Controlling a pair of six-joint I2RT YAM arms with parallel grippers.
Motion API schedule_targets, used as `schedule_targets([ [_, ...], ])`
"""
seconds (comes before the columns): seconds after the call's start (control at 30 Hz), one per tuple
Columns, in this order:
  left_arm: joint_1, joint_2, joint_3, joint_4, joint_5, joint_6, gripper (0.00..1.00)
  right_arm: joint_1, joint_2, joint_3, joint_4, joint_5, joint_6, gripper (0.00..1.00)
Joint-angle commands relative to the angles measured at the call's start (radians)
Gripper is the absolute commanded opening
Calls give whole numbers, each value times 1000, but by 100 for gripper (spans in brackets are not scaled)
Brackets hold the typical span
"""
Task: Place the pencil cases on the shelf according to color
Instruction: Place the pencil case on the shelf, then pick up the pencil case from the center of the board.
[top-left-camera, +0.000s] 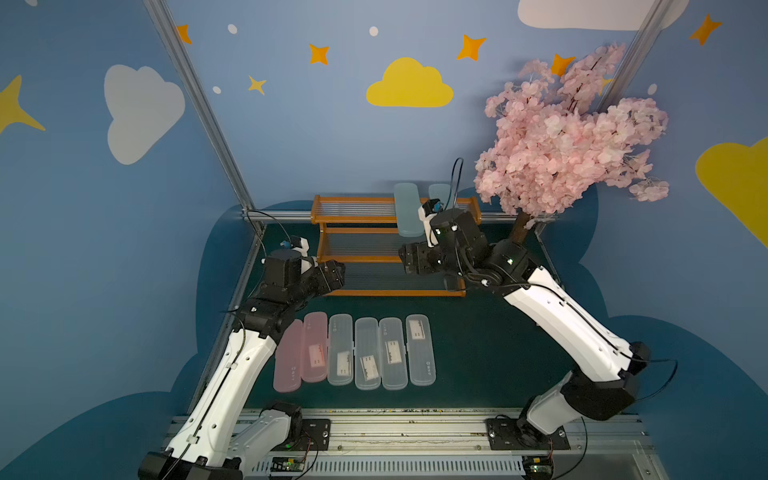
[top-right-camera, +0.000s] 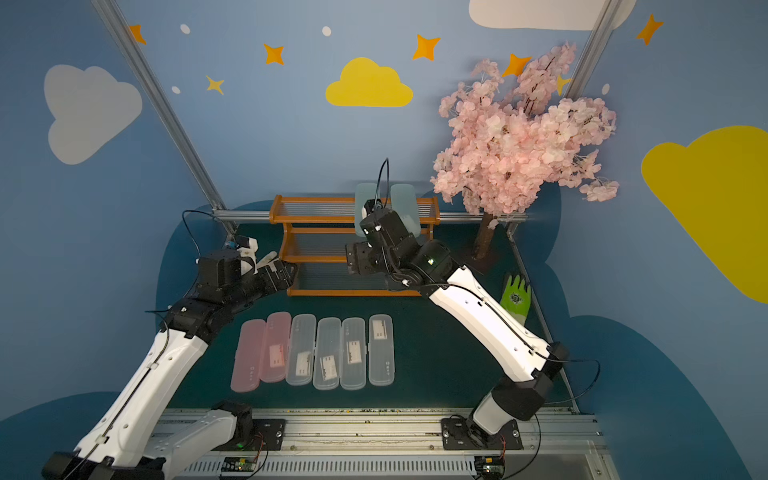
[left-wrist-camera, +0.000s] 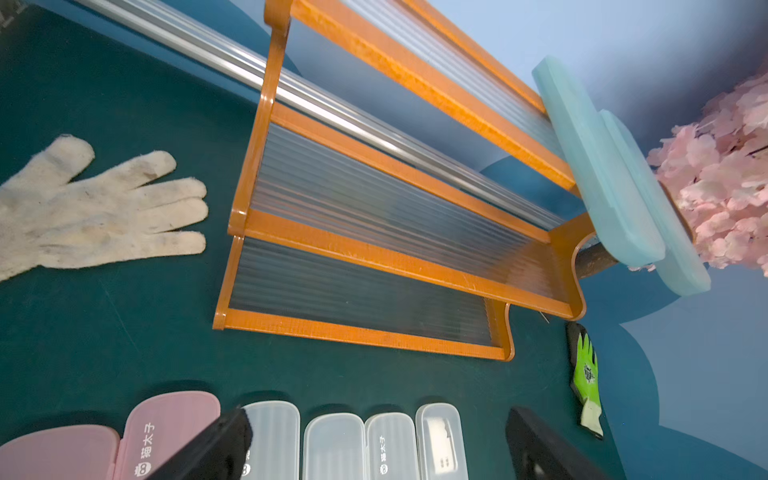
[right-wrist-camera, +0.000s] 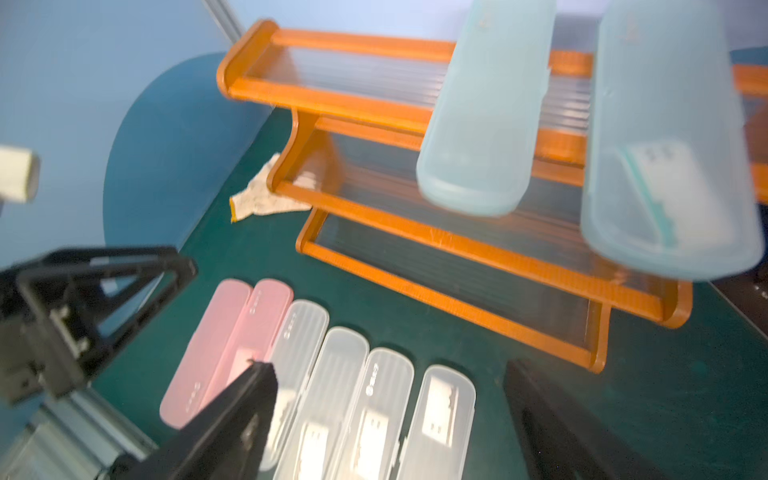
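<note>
Left arm (top-left-camera: 232, 374) based at 7 o'clock, elbow bent; left gripper (top-left-camera: 337, 276) points toward 3 o'clock, jaws wide, empty. Right arm (top-left-camera: 569, 320) based at 5 o'clock; right gripper (top-left-camera: 405, 259) points toward 9 o'clock, jaws wide, empty.

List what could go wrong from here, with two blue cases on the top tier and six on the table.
1. Both blue cases overhang the top tier of the shelf well past its front rail; the open right gripper is close by and could knock one off.
2. The pink cases and clear cases lie packed edge to edge, so a gripper may not fit around one without shoving its neighbour.
</note>
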Motion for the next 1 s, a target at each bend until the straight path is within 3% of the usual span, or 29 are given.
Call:
schedule_targets([
  [0.0, 2, -23, -50, -25, 45, -27, 100, 60, -123, -222, 102, 79, 21, 90],
  [0.27, -1, -72, -157, 7, 64, -70, 100, 177, -291, -669, 56, 184, 279, 91],
  [0.4, -8, -42, -164, 13, 84, -88, 100, 181, -264, -824, 99, 116, 393, 91],
  [0.63, -38, 3, -171, 22, 53, -70, 100, 181, -108, -832, 113, -4, 504, 96],
  [0.8, -42, 12, -171, 8, 49, -57, 100, 182, 79, -768, 136, -138, 418, 96],
  [0.97, -42, 10, -167, -15, 14, -32, 100, 191, 188, -727, 96, -135, 436, 96],
])
